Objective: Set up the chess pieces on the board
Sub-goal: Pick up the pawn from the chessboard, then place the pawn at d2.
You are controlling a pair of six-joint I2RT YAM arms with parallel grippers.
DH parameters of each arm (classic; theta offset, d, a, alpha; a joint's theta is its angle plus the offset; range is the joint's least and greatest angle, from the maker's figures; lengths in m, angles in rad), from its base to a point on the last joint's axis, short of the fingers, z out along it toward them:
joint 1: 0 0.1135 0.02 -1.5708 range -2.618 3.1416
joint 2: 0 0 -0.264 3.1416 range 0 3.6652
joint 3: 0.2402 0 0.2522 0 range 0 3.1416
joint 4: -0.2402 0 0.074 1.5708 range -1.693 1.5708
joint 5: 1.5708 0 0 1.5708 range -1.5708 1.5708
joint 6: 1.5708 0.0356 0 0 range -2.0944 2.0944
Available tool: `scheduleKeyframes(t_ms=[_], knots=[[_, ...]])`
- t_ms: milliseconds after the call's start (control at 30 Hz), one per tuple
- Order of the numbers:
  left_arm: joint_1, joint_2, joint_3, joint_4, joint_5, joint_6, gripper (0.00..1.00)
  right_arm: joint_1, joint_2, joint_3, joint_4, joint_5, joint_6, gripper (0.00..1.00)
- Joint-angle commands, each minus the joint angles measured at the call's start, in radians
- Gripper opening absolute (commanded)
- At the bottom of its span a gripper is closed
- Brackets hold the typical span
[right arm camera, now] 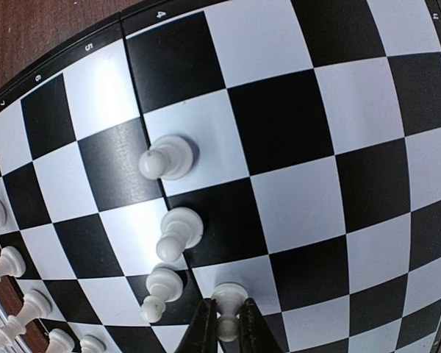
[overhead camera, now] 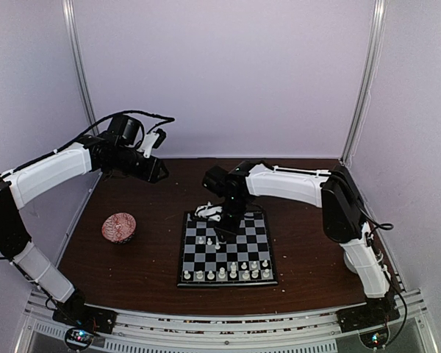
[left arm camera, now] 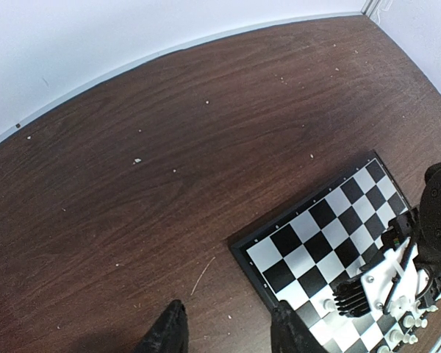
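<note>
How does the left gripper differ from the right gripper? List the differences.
The left gripper hangs above the wooden table, beside the board; the right gripper is down at the board. The left gripper's jaws stand apart; the right gripper's are closed. The left gripper holds nothing; the right gripper pinches a white chess piece. Both have dark fingers.

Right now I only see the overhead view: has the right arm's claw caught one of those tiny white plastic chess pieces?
Observer: Yes, its wrist view shows the right gripper closed on a white plastic pawn over the black-and-white checkered board.
Visitor: And the left claw?
Observer: The left gripper is open, empty, above the brown wooden table.
Visitor: Table clean?
Observer: No, pale crumbs dot it.
</note>
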Motion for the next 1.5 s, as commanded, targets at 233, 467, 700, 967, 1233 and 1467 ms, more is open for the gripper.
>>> scheduleKeyframes(t_ms=[233, 467, 700, 967, 1233, 1467], knots=[[-0.001, -0.020, 0.012, 0.020, 0.007, 0.011, 0.39, -0.021, -0.072, 0.021, -0.008, 0.030, 0.004, 0.11], [0.000, -0.021, 0.012, 0.020, 0.007, 0.010, 0.39, -0.025, -0.117, -0.016, -0.006, -0.025, 0.016, 0.11], [-0.001, -0.019, 0.012, 0.020, 0.007, 0.011, 0.39, -0.006, -0.205, -0.128, 0.024, -0.060, -0.005, 0.11], [-0.002, -0.018, 0.012, 0.021, 0.008, 0.010, 0.39, 0.050, -0.229, -0.195, 0.027, -0.088, -0.038, 0.11], [-0.002, -0.019, 0.012, 0.021, 0.006, 0.011, 0.39, 0.100, -0.205, -0.209, 0.017, -0.089, -0.055, 0.11], [-0.001, -0.020, 0.012, 0.021, 0.006, 0.011, 0.39, 0.119, -0.187, -0.212, 0.016, -0.088, -0.059, 0.11]])
